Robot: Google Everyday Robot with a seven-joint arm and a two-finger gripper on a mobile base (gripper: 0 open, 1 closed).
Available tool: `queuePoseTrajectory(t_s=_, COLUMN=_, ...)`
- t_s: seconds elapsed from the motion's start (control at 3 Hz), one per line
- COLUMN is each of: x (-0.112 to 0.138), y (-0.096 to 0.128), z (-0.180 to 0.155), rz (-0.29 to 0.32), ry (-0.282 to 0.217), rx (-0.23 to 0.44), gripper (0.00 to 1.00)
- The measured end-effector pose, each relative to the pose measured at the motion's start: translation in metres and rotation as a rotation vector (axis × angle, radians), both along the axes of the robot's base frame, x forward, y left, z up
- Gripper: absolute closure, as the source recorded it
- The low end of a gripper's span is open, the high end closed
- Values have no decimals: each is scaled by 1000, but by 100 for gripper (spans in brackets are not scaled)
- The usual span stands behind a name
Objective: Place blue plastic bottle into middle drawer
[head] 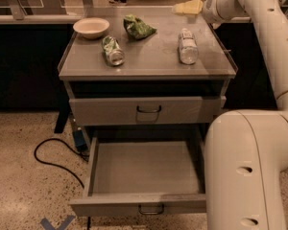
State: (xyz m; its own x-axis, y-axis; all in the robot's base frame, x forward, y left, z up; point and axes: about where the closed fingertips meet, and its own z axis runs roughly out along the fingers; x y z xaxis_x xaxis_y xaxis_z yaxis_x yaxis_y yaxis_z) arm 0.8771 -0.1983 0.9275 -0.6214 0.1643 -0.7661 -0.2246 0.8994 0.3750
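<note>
The blue plastic bottle [187, 46], clear with a white cap and a white label, lies on its side on the right part of the cabinet top [149, 61]. My gripper [188, 6], with yellowish fingers, hangs over the far edge of the top, just behind the bottle and apart from it. It holds nothing. The middle drawer [144, 174] is pulled out, and nothing lies on its grey floor. Its small dark handle [150, 209] is at front centre.
A white bowl [91, 27], a crumpled green bag [138, 27] and a crushed green-labelled can [112, 50] sit on the top. The upper handled drawer [149, 110] is closed. My white arm [245, 171] covers the open drawer's right side. A black cable [53, 159] lies on the floor.
</note>
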Motion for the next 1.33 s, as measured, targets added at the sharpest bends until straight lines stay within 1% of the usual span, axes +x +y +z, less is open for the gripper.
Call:
queuePoseTrajectory(t_s=0.33, x=-5, y=18, z=-25, rz=71, ry=62, rx=-109, gripper=0)
queuePoseTrajectory(t_s=0.67, x=-5, y=18, z=-25, rz=70, ry=62, rx=-109, gripper=0)
queuePoseTrajectory(t_s=1.0, x=-12, y=28, z=-37, rz=122, ry=107, rx=-127, gripper=0)
queuePoseTrajectory(t_s=1.33, x=-29, y=44, z=-71, rz=203, ry=228, rx=-227, gripper=0)
